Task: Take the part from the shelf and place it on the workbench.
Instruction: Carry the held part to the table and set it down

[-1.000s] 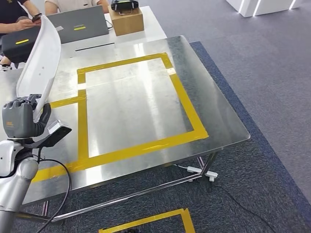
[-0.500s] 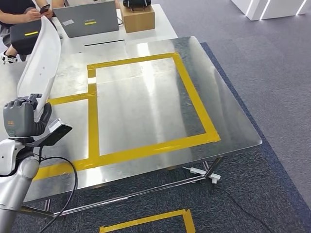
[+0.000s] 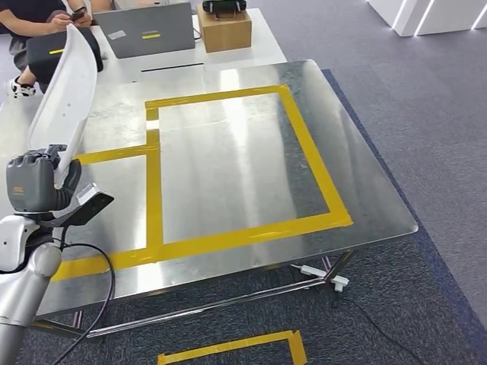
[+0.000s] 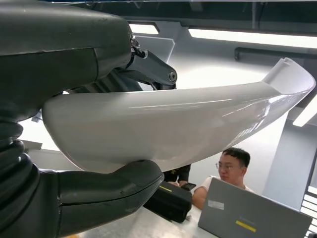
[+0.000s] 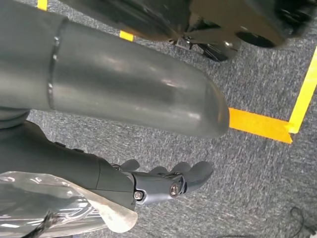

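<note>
We see bright, even light; soft glare streaks the bench [image 3: 241, 163] centre, ceiling strips [image 4: 254, 38] blaze beyond the part [image 4: 179, 124], all views sharp.

No lettering can be read anywhere. The grey laptop [image 3: 151, 30] on the counter bears a yellow strip and a pale sticker, both too small to make out, and an orange mark on the back of the robot's left hand [image 3: 34, 186] is blurred beyond reading.
</note>
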Robot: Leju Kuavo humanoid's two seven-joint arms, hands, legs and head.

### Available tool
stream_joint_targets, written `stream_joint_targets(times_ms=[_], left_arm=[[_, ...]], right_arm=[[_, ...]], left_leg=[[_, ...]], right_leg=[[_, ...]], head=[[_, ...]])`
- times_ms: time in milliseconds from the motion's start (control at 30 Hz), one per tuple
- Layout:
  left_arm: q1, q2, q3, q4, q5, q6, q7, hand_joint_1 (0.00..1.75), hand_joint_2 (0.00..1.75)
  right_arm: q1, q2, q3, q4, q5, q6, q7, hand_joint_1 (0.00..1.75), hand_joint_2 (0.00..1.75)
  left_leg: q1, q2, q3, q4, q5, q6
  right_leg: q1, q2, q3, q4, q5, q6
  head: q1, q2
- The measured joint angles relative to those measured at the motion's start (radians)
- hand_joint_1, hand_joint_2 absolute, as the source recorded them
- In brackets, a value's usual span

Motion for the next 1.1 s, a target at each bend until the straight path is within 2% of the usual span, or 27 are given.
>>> stream_joint_targets(times_ms=[33,67,100,133,167,233,333,400,433,467,533,567,600,633,667,733,767,800,867,900,967,1067,1100], left_arm=[[0.000,0.000,-0.001,0.002,-0.001,0.000,0.002,1.75,1.75],[0.000,0.000,-0.002,0.003,-0.002,0.000,0.003,1.75,1.75],[-0.001,0.000,-0.002,0.004,-0.002,0.000,0.004,1.75,1.75],[-0.002,0.001,-0.002,0.004,-0.002,0.000,0.005,1.75,1.75],[-0.002,0.001,-0.003,0.005,-0.002,0.000,0.006,1.75,1.75],[-0.004,0.003,-0.003,0.006,-0.003,0.000,0.006,1.75,1.75],[-0.008,0.005,-0.003,0.007,-0.004,0.000,0.006,1.75,1.75],[-0.013,0.011,-0.003,0.007,-0.005,0.001,0.006,1.75,1.75],[-0.017,0.012,-0.003,0.007,-0.005,0.001,0.006,1.75,1.75],[-0.023,0.012,-0.003,0.007,-0.004,0.002,0.007,1.75,1.75],[-0.030,0.008,-0.004,0.009,-0.004,0.001,0.008,1.75,1.75],[-0.028,0.006,-0.005,0.010,-0.004,0.001,0.008,1.75,1.75],[-0.024,0.003,-0.006,0.011,-0.004,0.000,0.008,1.75,1.75],[-0.020,0.002,-0.008,0.013,-0.005,0.000,0.008,1.75,1.75],[-0.018,0.000,-0.009,0.015,-0.005,0.000,0.008,1.75,1.75],[-0.019,-0.001,-0.011,0.017,-0.005,0.000,0.008,1.75,1.75],[-0.019,-0.001,-0.012,0.017,-0.005,0.000,0.008,1.75,1.75],[-0.018,0.000,-0.012,0.017,-0.006,0.000,0.008,1.75,1.75],[-0.018,0.002,-0.013,0.017,-0.006,0.000,0.007,1.75,1.75],[-0.019,0.003,-0.013,0.018,-0.005,0.000,0.007,1.75,1.75],[-0.020,0.003,-0.013,0.018,-0.005,0.000,0.008,1.75,1.75],[-0.021,0.003,-0.014,0.018,-0.004,-0.001,0.008,1.75,1.75],[-0.021,0.002,-0.014,0.019,-0.004,-0.002,0.008,1.75,1.75]], right_arm=[[0.000,0.000,0.000,0.000,0.002,0.000,0.000,0.00,0.00],[0.000,0.000,0.000,0.000,0.007,-0.001,0.000,0.00,0.00],[0.000,0.000,0.000,0.000,0.013,-0.002,0.001,0.00,0.00],[-0.001,0.001,0.000,0.000,0.021,-0.003,0.002,0.00,0.00],[-0.001,0.003,0.000,-0.001,0.029,-0.004,0.004,0.00,0.00],[0.000,0.005,0.001,-0.001,0.039,-0.006,0.006,0.00,0.00],[0.001,0.008,0.001,-0.002,0.050,-0.010,0.008,0.00,0.00],[-0.001,0.014,0.001,-0.003,0.059,-0.014,0.008,0.00,0.00],[-0.002,0.015,0.001,-0.003,0.061,-0.016,0.008,0.00,0.00],[-0.002,0.016,0.001,-0.003,0.062,-0.017,0.008,0.00,0.00],[-0.002,0.016,0.002,-0.003,0.063,-0.018,0.008,0.00,0.00],[-0.002,0.016,0.002,-0.003,0.063,-0.019,0.008,0.00,0.00],[-0.001,0.015,0.003,-0.003,0.064,-0.019,0.008,0.00,0.00],[0.000,0.014,0.003,-0.003,0.065,-0.019,0.008,0.00,0.00],[0.000,0.013,0.004,-0.003,0.065,-0.019,0.008,0.00,0.00],[0.001,0.015,0.006,-0.005,0.067,-0.019,0.008,0.00,0.00],[0.001,0.015,0.007,-0.006,0.067,-0.020,0.008,0.00,0.00],[0.001,0.016,0.008,-0.007,0.068,-0.021,0.009,0.00,0.00],[0.005,0.014,0.009,-0.007,0.073,-0.023,0.010,0.00,0.00],[0.007,0.014,0.009,-0.007,0.078,-0.023,0.011,0.00,0.00],[0.008,0.015,0.009,-0.008,0.091,-0.024,0.014,0.00,0.00],[0.008,0.015,0.009,-0.008,0.107,-0.028,0.018,0.00,0.00],[0.008,0.015,0.009,-0.008,0.111,-0.029,0.019,0.00,0.00]], left_leg=[[0.002,-0.002,0.001,0.003,-0.002,-0.004],[0.003,-0.004,0.001,0.008,-0.006,-0.009],[0.003,-0.006,-0.001,0.015,-0.010,-0.016],[0.003,-0.008,-0.005,0.022,-0.014,-0.023],[0.001,-0.010,-0.009,0.029,-0.016,-0.029],[0.000,-0.011,-0.013,0.035,-0.016,-0.026],[-0.001,-0.010,-0.008,0.027,-0.012,-0.018],[-0.002,-0.008,0.027,-0.030,0.011,-0.004],[-0.001,-0.006,0.051,-0.071,0.027,0.007],[0.004,-0.003,0.073,-0.107,0.041,0.016],[0.014,-0.002,0.086,-0.130,0.048,0.013],[0.020,-0.002,0.084,-0.127,0.045,0.003],[0.027,-0.002,0.082,-0.120,0.040,-0.009],[0.037,-0.003,0.078,-0.108,0.033,-0.022],[0.049,-0.004,0.071,-0.090,0.022,-0.039],[0.068,-0.007,0.049,-0.033,-0.008,-0.077],[0.073,-0.009,0.033,0.001,-0.023,-0.092],[0.073,-0.012,0.020,0.025,-0.034,-0.103],[0.071,-0.015,0.007,0.047,-0.043,-0.113],[0.070,-0.014,0.005,0.052,-0.048,-0.114],[0.067,-0.006,-0.019,0.106,-0.079,-0.107],[0.048,0.001,-0.118,0.307,-0.162,-0.080],[0.038,0.001,-0.145,0.353,-0.172,-0.068]], right_leg=[[-0.001,0.000,0.015,-0.043,0.035,0.001],[-0.003,0.000,0.044,-0.112,0.074,0.001],[-0.004,0.003,0.073,-0.176,0.101,0.002],[-0.004,0.006,0.096,-0.222,0.116,-0.002],[-0.004,0.009,0.107,-0.244,0.120,-0.005],[-0.004,0.011,0.108,-0.245,0.118,-0.011],[-0.008,0.011,0.114,-0.256,0.124,-0.008],[-0.009,0.010,0.129,-0.281,0.133,-0.006],[-0.007,0.010,0.131,-0.281,0.128,-0.007],[-0.004,0.011,0.121,-0.259,0.114,-0.008],[-0.006,0.011,0.067,-0.160,0.066,-0.003],[-0.011,0.011,0.037,-0.108,0.048,0.004],[-0.016,0.010,0.018,-0.079,0.045,0.013],[-0.023,0.009,0.016,-0.082,0.059,0.025],[-0.033,0.007,0.034,-0.121,0.089,0.039],[-0.045,0.016,0.073,-0.196,0.119,0.067],[-0.049,0.023,0.079,-0.205,0.117,0.063],[-0.049,0.031,0.072,-0.188,0.102,0.052],[-0.050,0.031,0.057,-0.157,0.092,0.020],[-0.048,0.029,0.054,-0.150,0.089,0.014],[-0.042,0.023,0.054,-0.146,0.086,0.006],[-0.025,0.010,0.059,-0.151,0.084,0.000],[-0.019,0.006,0.060,-0.152,0.083,-0.002]], head=[[0.000,0.000],[0.000,0.000],[0.001,0.000],[0.002,0.000],[0.002,0.000],[0.001,0.000],[0.001,0.000],[-0.003,0.000],[-0.005,0.000],[-0.006,0.000],[-0.006,0.000],[-0.006,0.000],[-0.006,0.000],[-0.006,0.000],[-0.005,0.000],[0.000,0.000],[0.005,0.000],[0.006,0.000],[0.003,0.000],[-0.003,0.000],[-0.012,0.000],[-0.020,0.000],[-0.020,0.000]])
